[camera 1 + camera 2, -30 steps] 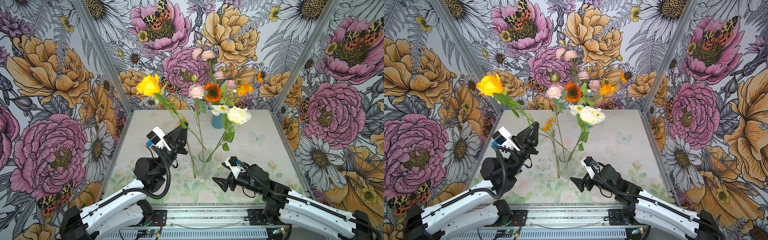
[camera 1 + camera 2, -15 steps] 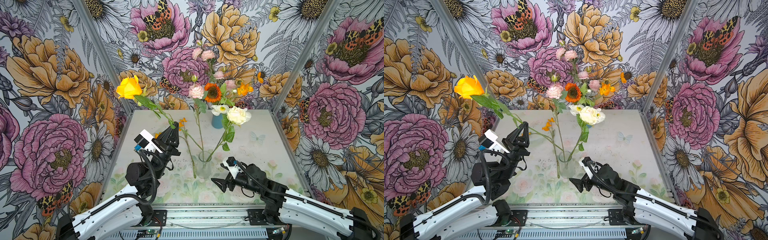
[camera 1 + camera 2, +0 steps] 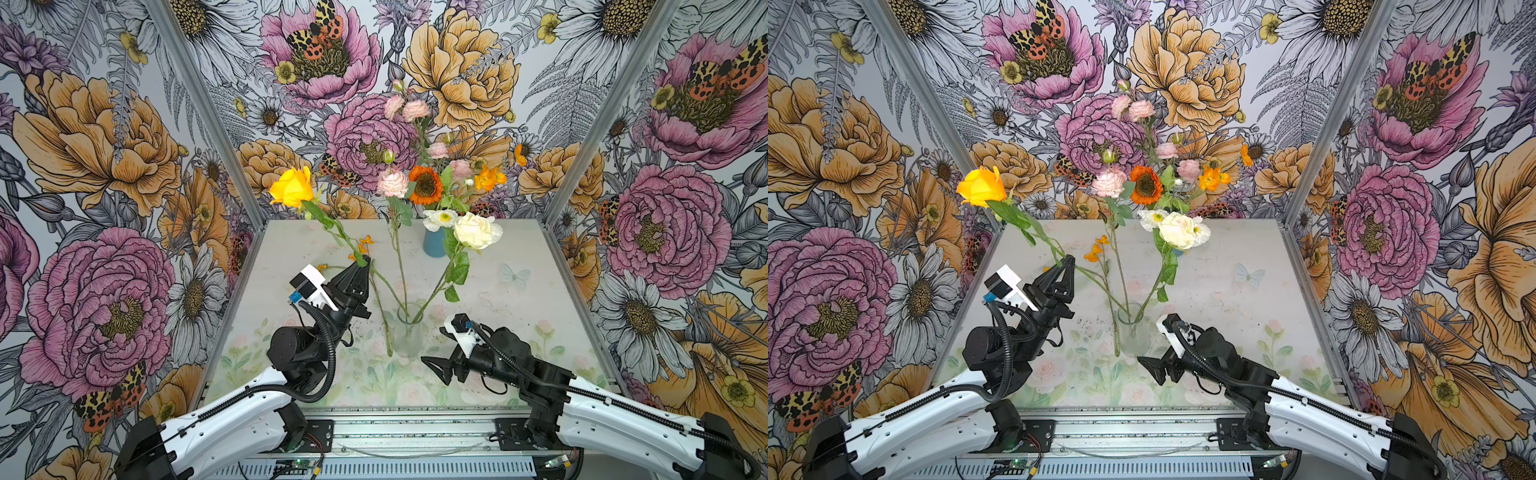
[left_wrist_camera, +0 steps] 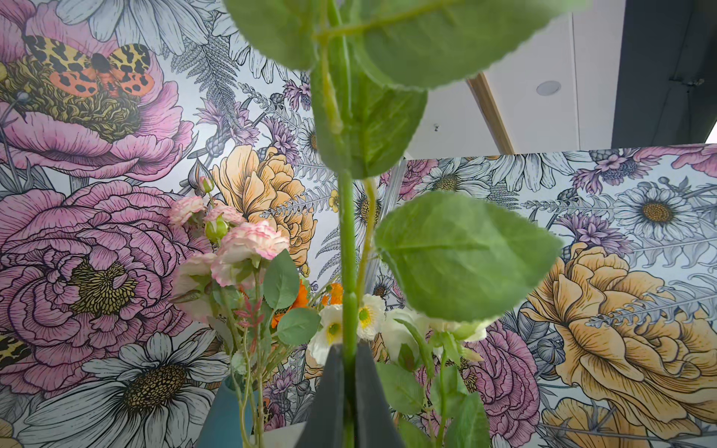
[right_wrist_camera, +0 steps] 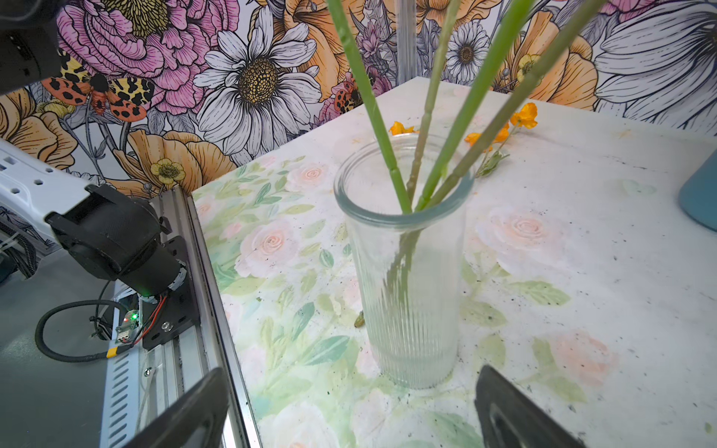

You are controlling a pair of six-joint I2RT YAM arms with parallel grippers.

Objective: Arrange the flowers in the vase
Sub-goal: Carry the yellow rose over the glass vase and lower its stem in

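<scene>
Across the pale rose-painted table [image 3: 519, 291] two vases stand apart. At the back, the blue vase [image 3: 434, 247] carries the tall bunch [image 3: 424, 185]: an orange sunflower, pink ruffled heads, small orange blooms, a white yellow-centred one. In the middle stands the ribbed glass vase [image 5: 407, 291], upright, green stems crossing in its mouth. The yellow rose [image 3: 293, 187] leans out to the left, head high; my left pincer [image 3: 364, 262] is closed tight on its stem below the leaves, and from there the stem runs down to the vase's mouth. The cream rose [image 3: 476, 230] leans right out of the same vase, and the pink carnation [image 3: 392, 183] rises almost straight from it. My right pincer [image 3: 434, 368] hangs low near the glass vase's foot, on its right, jaws spread wide toward it and holding nothing; its fingers [image 5: 516, 411] are clear of the glass. One thin stem [image 3: 380, 316] slants down to the table just left of the vase's foot. A small orange sprig [image 3: 362, 248] shows just by my left pincer's tip.
</scene>
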